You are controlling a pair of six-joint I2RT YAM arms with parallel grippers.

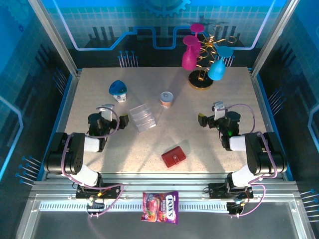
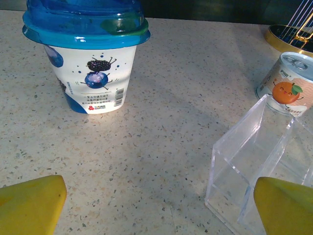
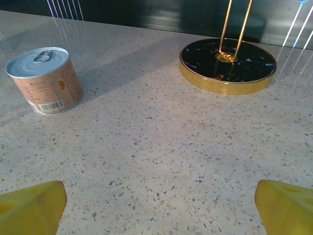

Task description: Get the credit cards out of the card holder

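Speckled beige tabletop [image 1: 209,149], blue-lit panelled walls all round, and both arms sit low at the near edge. Over to the left gripper [image 1: 123,121]: jaws spread wide, nothing between them, yellow fingertips [image 2: 32,204] hanging over bare stone. One finger sits just beside the clear ridged box [image 2: 259,166]; whether it touches, I cannot tell. Ahead of it stands a blue-lidded yoghurt cup [image 2: 85,54], upright.

Right gripper [image 3: 156,210]: jaws gaping too, released, gripping nothing, bare table under them. A small can [image 3: 46,81] stands off to its left, and the gold-rimmed base of the wire stand [image 3: 227,66] lies ahead. A pink goblet [image 1: 190,52] and a blue goblet [image 1: 218,69] hang upside down on that stand at the far side.

Now the card holder [image 1: 174,157]: red, folded shut, lying flat and a little askew between the two arms. It is nearer the arm bases than either set of jaws and apart from both, somewhat closer to the right one. A candy packet [image 1: 160,207] rests on the rail below the table's edge.
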